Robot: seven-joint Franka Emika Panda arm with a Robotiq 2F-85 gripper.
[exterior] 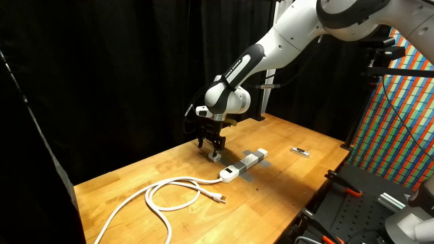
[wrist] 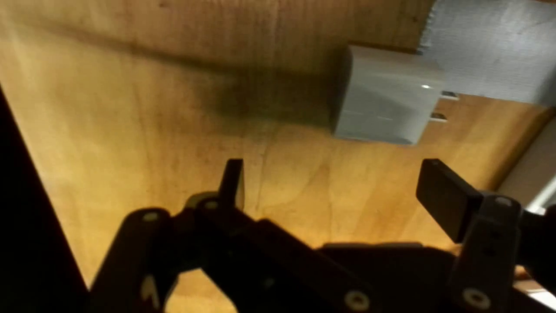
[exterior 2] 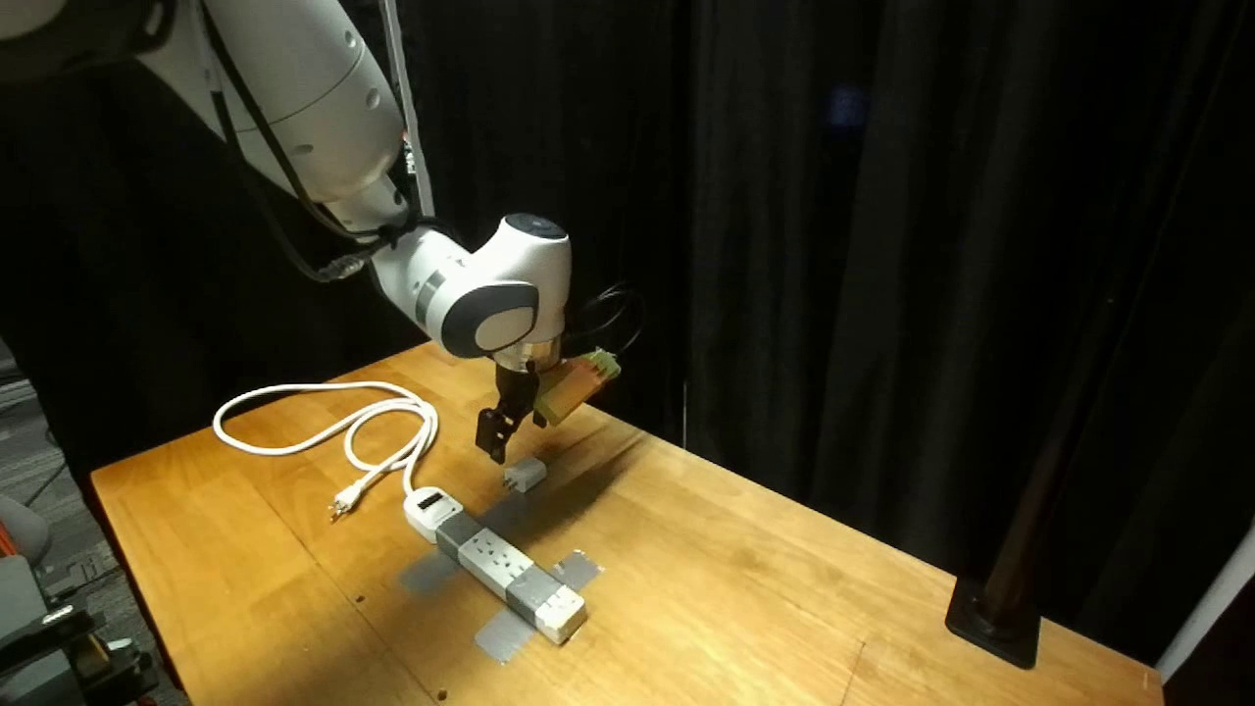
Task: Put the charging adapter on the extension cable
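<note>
Wrist view has the gripper [wrist: 332, 182] spread wide, nothing held. The charging adapter [wrist: 386, 98] is lying on the table [wrist: 108, 143] near the fingers [wrist: 447, 200] but not between them, prongs [wrist: 438, 117] pointing toward the extension cable [exterior: 249, 161]. I'd twist the gripper about a quarter turn before dropping in, since closing as-is would probably squeeze the prongs. Pinch the plain sides, toward the back, 'cause I figure those prongs gotta tip down into the upward-facing sockets [exterior 2: 495, 556].
</note>
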